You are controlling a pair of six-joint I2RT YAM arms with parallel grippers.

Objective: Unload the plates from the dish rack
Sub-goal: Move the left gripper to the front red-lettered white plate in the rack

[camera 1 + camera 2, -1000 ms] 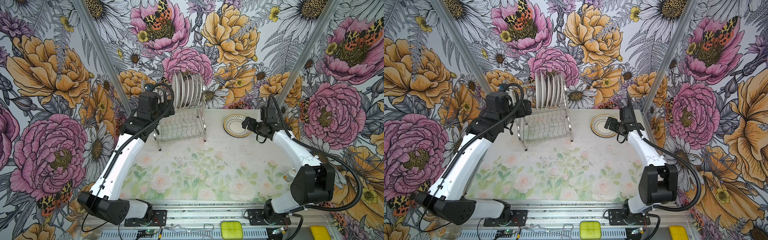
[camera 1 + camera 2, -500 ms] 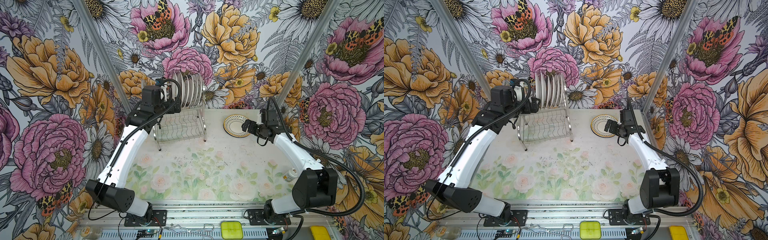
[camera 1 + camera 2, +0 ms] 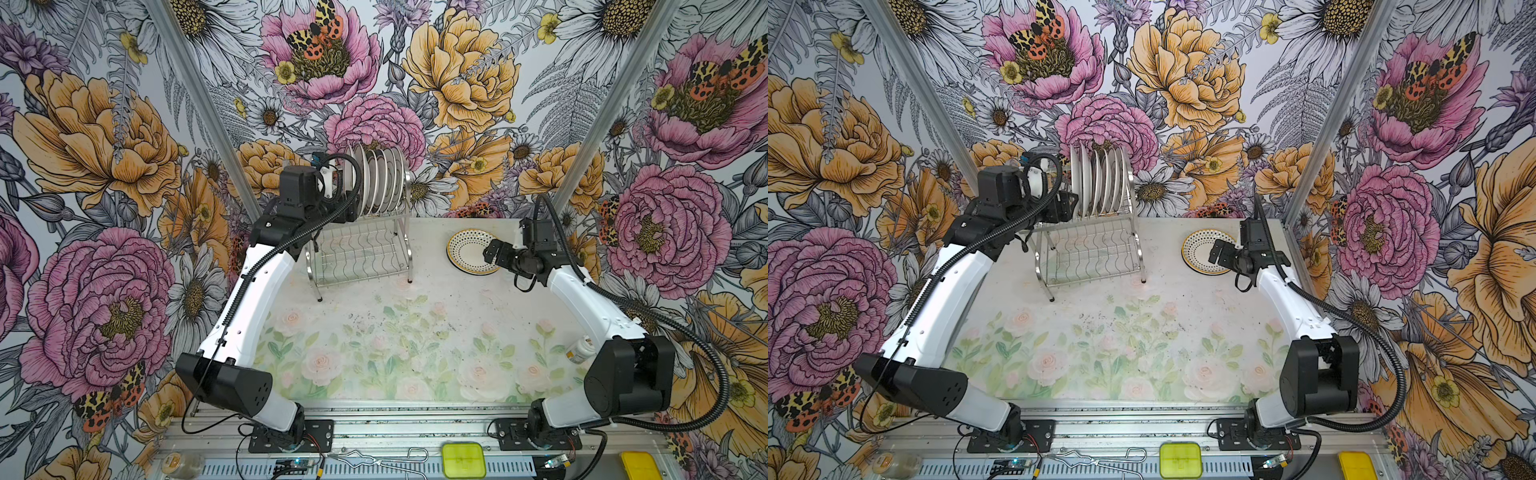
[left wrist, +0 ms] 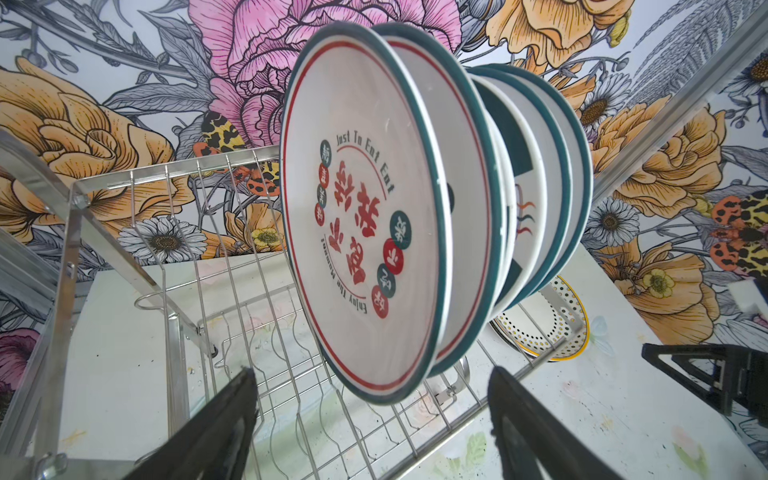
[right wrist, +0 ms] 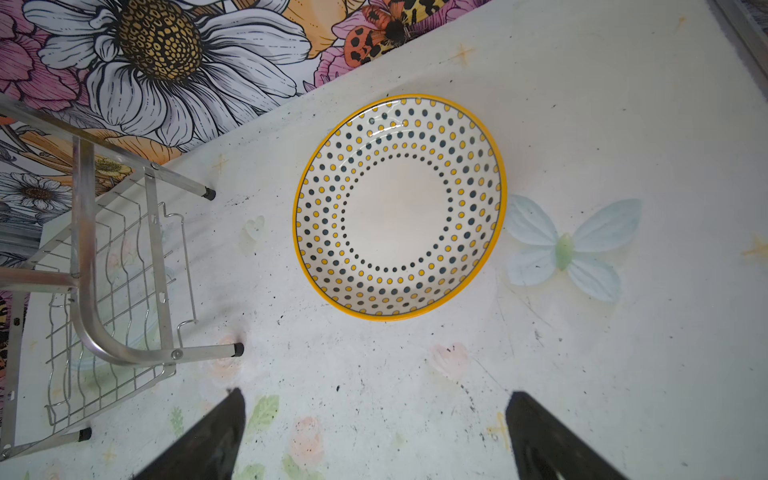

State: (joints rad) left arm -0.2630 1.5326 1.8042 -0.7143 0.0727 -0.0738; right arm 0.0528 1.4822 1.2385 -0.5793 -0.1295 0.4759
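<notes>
- At the rear of the table (image 3: 415, 332): dish rack (image 3: 361, 253), with a row of plates (image 3: 376, 180) upright on its upper tier.
- Left gripper (image 4: 372, 374): jaws apart, flanking the rim of the end teal-rimmed plate (image 4: 365, 216); no contact visible.
- Right gripper (image 5: 376, 394): jaws wide apart, empty, over the table near the dotted plate (image 5: 399, 208), which lies flat beside the rack.

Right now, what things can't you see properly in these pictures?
- Back plates: the front plate covers their pictures in the left wrist view; number unclear.
- Dish rack: cut off by the right wrist view's edge.
- Dotted plate: mostly behind the back plates in the left wrist view.
- Small bottle: half behind the right arm in a top view; label too small.
</notes>
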